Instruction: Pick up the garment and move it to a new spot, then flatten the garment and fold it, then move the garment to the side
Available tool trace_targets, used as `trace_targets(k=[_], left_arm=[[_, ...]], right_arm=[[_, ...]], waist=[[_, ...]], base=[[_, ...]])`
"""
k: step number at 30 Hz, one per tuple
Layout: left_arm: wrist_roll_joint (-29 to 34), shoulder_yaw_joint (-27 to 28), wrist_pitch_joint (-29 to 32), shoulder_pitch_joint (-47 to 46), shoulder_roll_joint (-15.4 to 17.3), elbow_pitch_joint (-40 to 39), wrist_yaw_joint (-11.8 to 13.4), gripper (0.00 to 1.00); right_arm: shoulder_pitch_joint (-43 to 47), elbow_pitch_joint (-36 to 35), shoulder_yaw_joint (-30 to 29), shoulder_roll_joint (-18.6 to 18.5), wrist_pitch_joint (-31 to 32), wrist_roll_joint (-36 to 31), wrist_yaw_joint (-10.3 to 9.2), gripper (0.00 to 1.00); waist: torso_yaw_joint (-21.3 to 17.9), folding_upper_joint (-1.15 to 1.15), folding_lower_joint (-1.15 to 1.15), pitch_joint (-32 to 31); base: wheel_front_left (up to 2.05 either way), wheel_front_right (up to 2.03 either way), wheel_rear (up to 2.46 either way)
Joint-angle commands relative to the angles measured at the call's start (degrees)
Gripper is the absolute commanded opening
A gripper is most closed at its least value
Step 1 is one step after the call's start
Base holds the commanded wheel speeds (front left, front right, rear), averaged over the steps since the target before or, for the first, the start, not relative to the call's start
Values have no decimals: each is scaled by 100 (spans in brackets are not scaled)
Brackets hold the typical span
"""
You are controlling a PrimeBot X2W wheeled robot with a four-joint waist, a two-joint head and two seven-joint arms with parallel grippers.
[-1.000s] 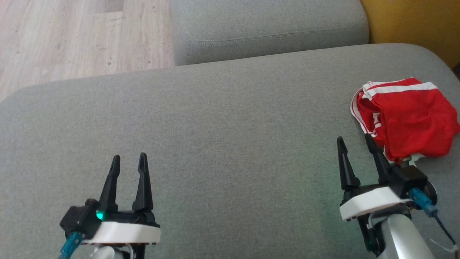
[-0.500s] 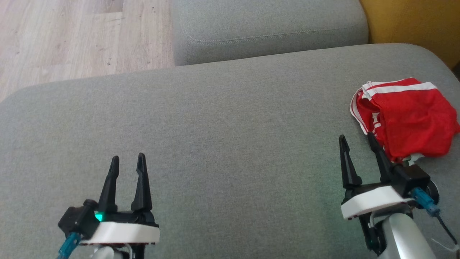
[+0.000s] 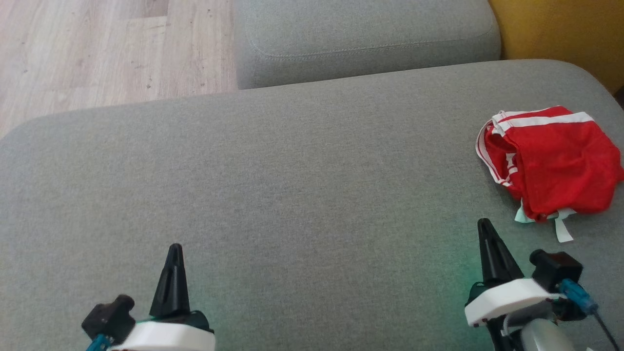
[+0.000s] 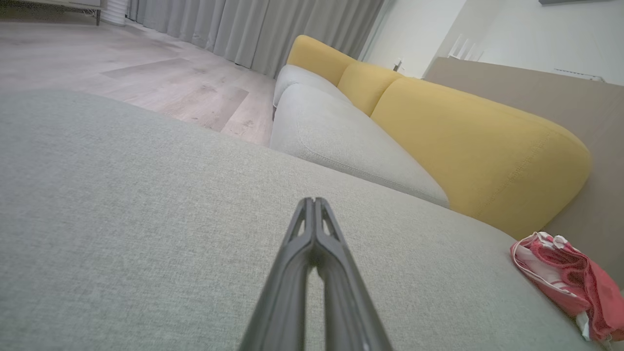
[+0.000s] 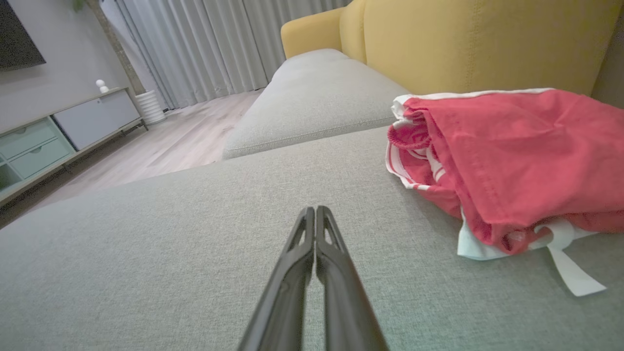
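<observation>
The garment is a red pair of shorts with white stripes, lying folded at the right end of the grey sofa seat. It also lies at the far right in the left wrist view and fills the right side of the right wrist view. My left gripper is shut with nothing in it, low at the front left, its tips pressed together. At the front right my right gripper is shut and empty too, a short way in front of and left of the garment.
A second grey seat cushion lies beyond the seat, with yellow backrests along the right. Wooden floor drops off past the seat's far left edge. A low cabinet and curtains stand across the room.
Both grippers went from open to shut and drew back toward the near edge. The right gripper moved away from the garment's front corner. The garment stayed put.
</observation>
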Motion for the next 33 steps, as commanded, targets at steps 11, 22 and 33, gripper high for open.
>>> trace_targets(k=[11, 22, 33], left_arm=[[-721, 165, 189, -289, 40, -180, 2, 0], [-1349, 267, 353, -339, 56, -192, 2, 0], [-1973, 375, 523, -387, 68, -200, 3, 0]], right_arm=[[-280, -307, -131, -10, 218, 869, -1, 0], [-281, -387, -216, -9, 400, 1627, -1, 0], [-282, -467, -302, -9, 583, 2385, -2, 0]], waist=[[24, 0, 0, 3], [47, 0, 0, 7], [69, 0, 0, 10]], base=[[0, 0, 0], [0, 0, 0], [0, 0, 0]])
